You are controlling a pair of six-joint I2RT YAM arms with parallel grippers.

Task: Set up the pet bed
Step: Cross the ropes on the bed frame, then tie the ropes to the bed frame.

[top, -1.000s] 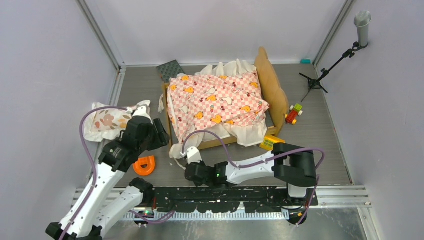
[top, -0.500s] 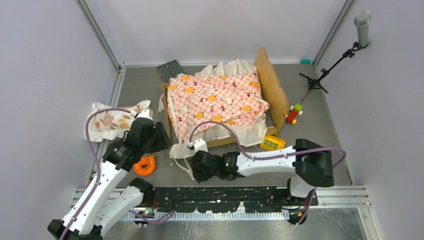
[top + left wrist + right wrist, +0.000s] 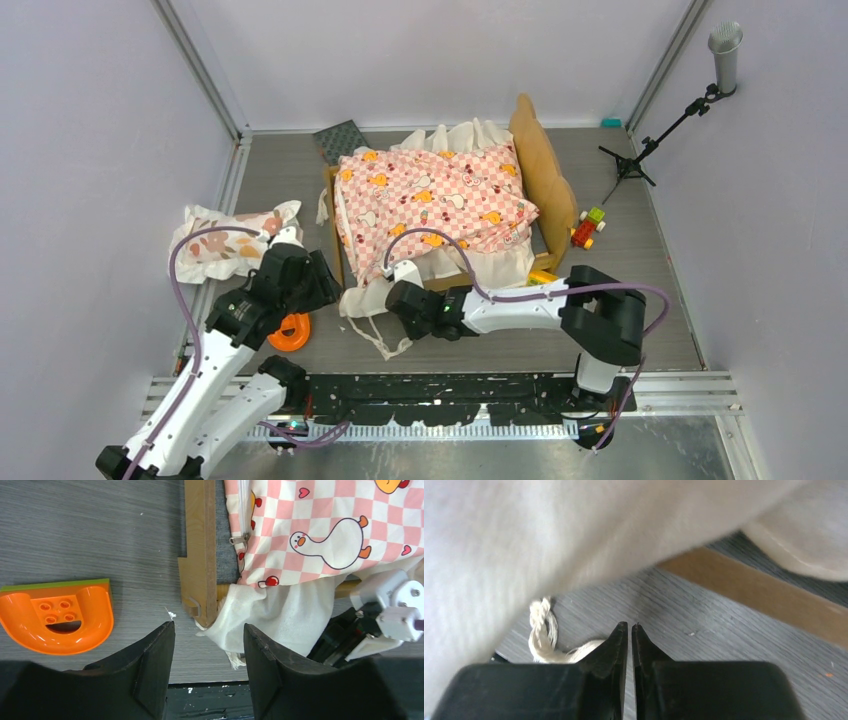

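Two arms show in our view from above. What has changed since a second ago?

Mostly the right arm. The right gripper (image 3: 397, 292) has shifted a little, still low at the near left corner of the pet bed (image 3: 546, 170), against the white ruffle (image 3: 362, 300) hanging there.

Where does the bed stand?

Same spot as before: mid-table toward the back, wavy headboard on the right, the pink-checkered sheet (image 3: 430, 200) draped over it and spilling off the near side. We see no shift in either.

And the right gripper's fingers?

Pressed together in the wrist view, with nothing between them. A knotted white cord (image 3: 541, 630) lies on the table just to their left in that view.

The left side?

The left gripper (image 3: 209, 630) has crept a little toward the near edge of the table. Its fingers stand apart and empty above the frame's corner post, and the orange U-shaped block (image 3: 55, 615) lies off to the left.

Anything else?

The floral pillow (image 3: 225, 240) stays at the far left, and the yellow block (image 3: 543, 276) — plain to see earlier — is now mostly hidden behind the right forearm.
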